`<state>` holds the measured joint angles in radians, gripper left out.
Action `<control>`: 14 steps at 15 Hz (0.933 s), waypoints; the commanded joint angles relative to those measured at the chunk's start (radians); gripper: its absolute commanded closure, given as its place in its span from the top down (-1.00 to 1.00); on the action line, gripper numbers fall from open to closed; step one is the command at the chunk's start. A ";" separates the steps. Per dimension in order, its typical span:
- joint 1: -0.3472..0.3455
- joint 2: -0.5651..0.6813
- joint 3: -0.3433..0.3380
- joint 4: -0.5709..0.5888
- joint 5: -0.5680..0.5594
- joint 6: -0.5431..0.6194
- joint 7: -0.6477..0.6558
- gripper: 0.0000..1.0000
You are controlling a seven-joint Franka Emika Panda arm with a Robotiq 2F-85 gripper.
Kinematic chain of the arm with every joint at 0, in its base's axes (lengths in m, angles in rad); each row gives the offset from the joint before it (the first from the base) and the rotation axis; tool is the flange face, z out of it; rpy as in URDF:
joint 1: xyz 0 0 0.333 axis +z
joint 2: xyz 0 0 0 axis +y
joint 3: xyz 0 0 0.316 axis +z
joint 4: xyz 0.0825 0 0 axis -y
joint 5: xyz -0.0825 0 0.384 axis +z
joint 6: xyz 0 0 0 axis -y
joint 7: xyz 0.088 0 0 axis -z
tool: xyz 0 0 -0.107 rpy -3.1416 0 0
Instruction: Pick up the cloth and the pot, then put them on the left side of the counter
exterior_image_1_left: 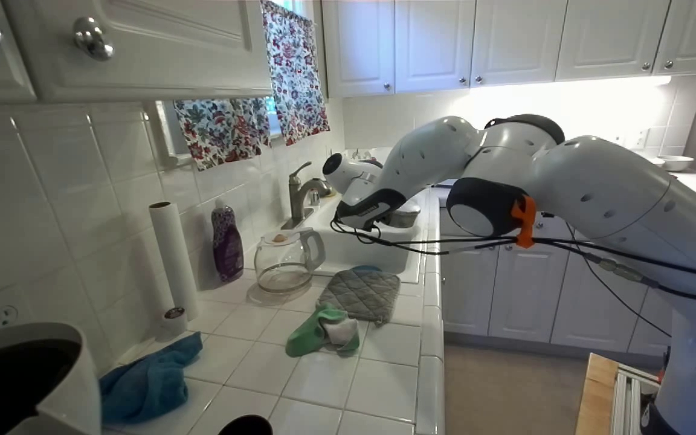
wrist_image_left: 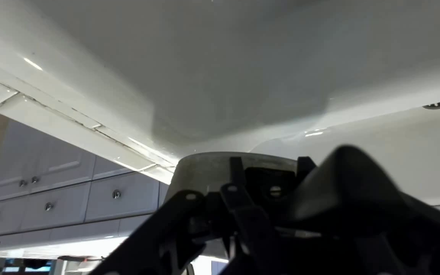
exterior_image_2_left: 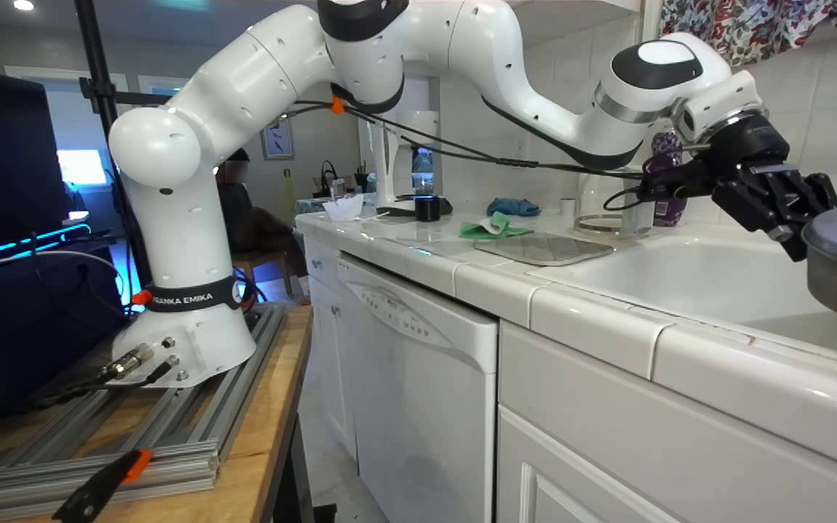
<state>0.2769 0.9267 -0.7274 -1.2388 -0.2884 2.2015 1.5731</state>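
The near wall (exterior_image_1_left: 52,199) around me was white tile, with flowered curtains (exterior_image_1_left: 296,72) at the window (exterior_image_1_left: 168,130). White upper cabinets (exterior_image_1_left: 432,45) hung above a bright glow (exterior_image_1_left: 565,99), with lower cabinets (exterior_image_1_left: 535,287) below and a greyish-tan floor (exterior_image_1_left: 493,380). In an exterior view I also saw a white dishwasher (exterior_image_2_left: 418,392), a framed picture (exterior_image_2_left: 277,139) on a far wall (exterior_image_2_left: 324,138), a lit ceiling light (exterior_image_2_left: 24,5) and blue light (exterior_image_2_left: 267,274) low down.

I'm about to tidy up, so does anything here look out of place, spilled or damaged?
I see no spill or damage. The green-and-white cloth lies crumpled near the gray quilted pad, and the blue cloth, farther from the sink, is bunched up; both look untidy, not folded.
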 commanded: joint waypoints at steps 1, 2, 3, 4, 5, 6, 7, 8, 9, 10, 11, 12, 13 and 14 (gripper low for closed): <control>-0.011 -0.033 0.070 -0.011 -0.089 -0.004 0.023 -0.72; 0.002 -0.042 0.080 -0.029 -0.113 -0.004 0.025 -0.72; 0.008 -0.049 0.090 -0.037 -0.134 -0.005 0.028 -0.72; 0.024 -0.062 0.094 -0.055 -0.160 -0.009 0.034 -0.72; 0.035 -0.075 0.101 -0.070 -0.186 -0.006 0.033 -0.72; 0.053 -0.094 0.105 -0.090 -0.217 -0.019 0.022 -0.72; 0.061 -0.109 0.113 -0.103 -0.245 -0.026 0.013 -0.72; 0.075 -0.129 0.117 -0.119 -0.277 -0.040 0.012 -0.72; 0.087 -0.146 0.126 -0.130 -0.307 -0.055 0.010 -0.72; 0.097 -0.162 0.136 -0.147 -0.336 -0.061 0.014 -0.72; 0.103 -0.180 0.151 -0.162 -0.366 -0.067 0.020 -0.72; 0.104 -0.196 0.168 -0.175 -0.394 -0.079 0.038 -0.72; 0.098 -0.214 0.189 -0.191 -0.416 -0.077 0.050 -0.72; 0.087 -0.228 0.212 -0.199 -0.435 -0.083 0.054 -0.72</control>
<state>0.3672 0.7871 -0.5739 -1.3541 -0.6324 2.1330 1.5809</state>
